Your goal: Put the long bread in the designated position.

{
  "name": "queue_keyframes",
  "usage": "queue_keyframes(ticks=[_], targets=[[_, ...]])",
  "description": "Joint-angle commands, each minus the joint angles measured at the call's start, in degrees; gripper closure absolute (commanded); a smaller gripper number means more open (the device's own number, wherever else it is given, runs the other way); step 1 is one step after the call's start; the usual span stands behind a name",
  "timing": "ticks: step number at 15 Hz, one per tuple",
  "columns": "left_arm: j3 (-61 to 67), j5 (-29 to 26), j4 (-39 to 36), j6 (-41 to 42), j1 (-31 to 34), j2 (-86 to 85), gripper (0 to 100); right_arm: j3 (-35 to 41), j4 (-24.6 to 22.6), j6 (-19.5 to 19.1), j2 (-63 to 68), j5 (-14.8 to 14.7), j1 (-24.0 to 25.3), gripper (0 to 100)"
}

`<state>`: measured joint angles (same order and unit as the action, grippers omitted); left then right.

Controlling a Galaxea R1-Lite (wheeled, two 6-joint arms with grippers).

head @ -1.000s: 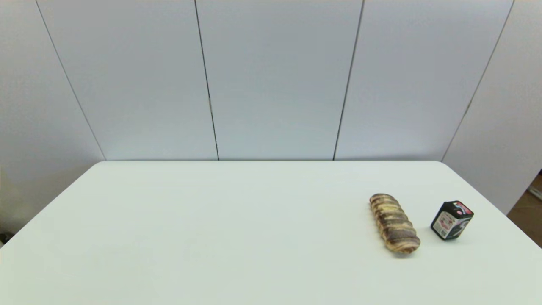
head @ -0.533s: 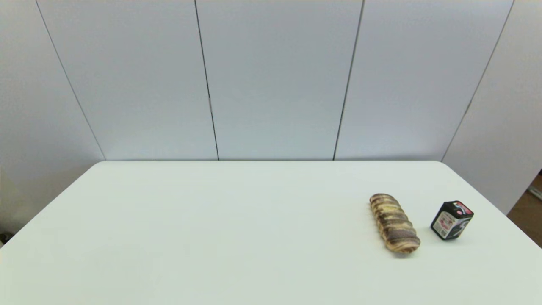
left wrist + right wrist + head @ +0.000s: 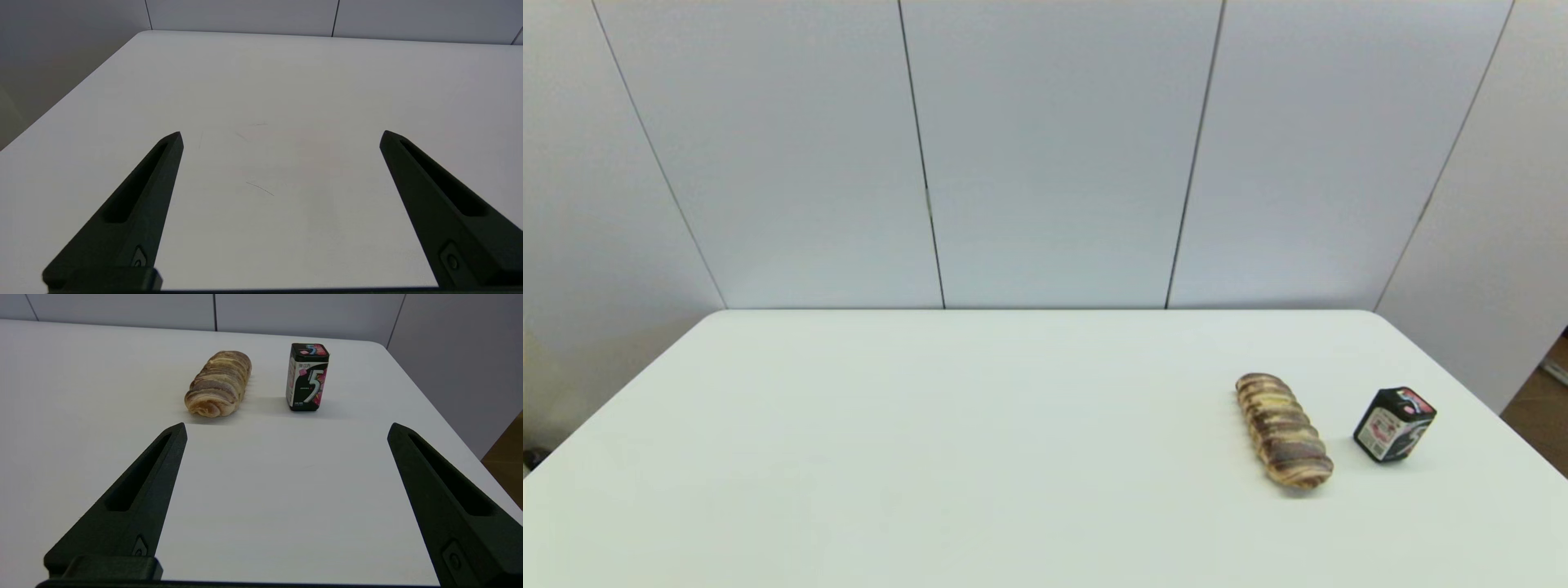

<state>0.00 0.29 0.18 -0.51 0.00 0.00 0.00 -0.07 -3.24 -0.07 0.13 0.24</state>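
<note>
Bread and box share the right side of the white table (image 3: 980, 457); neither arm shows from the head camera. Only the wrist cameras reveal them: the left gripper (image 3: 280, 134) spread wide, empty, over bare tabletop, and the right gripper (image 3: 287, 426) likewise wide apart, holding nothing, near of both things. The long bread (image 3: 1283, 429) lies flat, long axis running near to far, far end angled slightly left. The small black box (image 3: 1393, 425) stands just right of it, apart.
</note>
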Motion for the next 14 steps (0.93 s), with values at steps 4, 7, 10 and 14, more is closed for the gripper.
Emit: queue_keyframes(ticks=[4,7,10,14], targets=[[0.0,0.06,-0.01,-0.02,0.0,0.09,0,0.09,-0.01,-0.45,0.07,0.13,0.02,0],[0.0,0.06,-0.01,-0.02,0.0,0.09,0,0.09,0.07,-0.36,0.07,0.04,0.02,0],[0.0,0.06,-0.01,-0.02,0.0,0.0,0,0.09,0.07,-0.54,0.07,0.04,0.02,0],[0.0,0.06,-0.01,-0.02,0.0,0.09,0,0.09,-0.01,-0.36,0.07,0.04,0.02,0]])
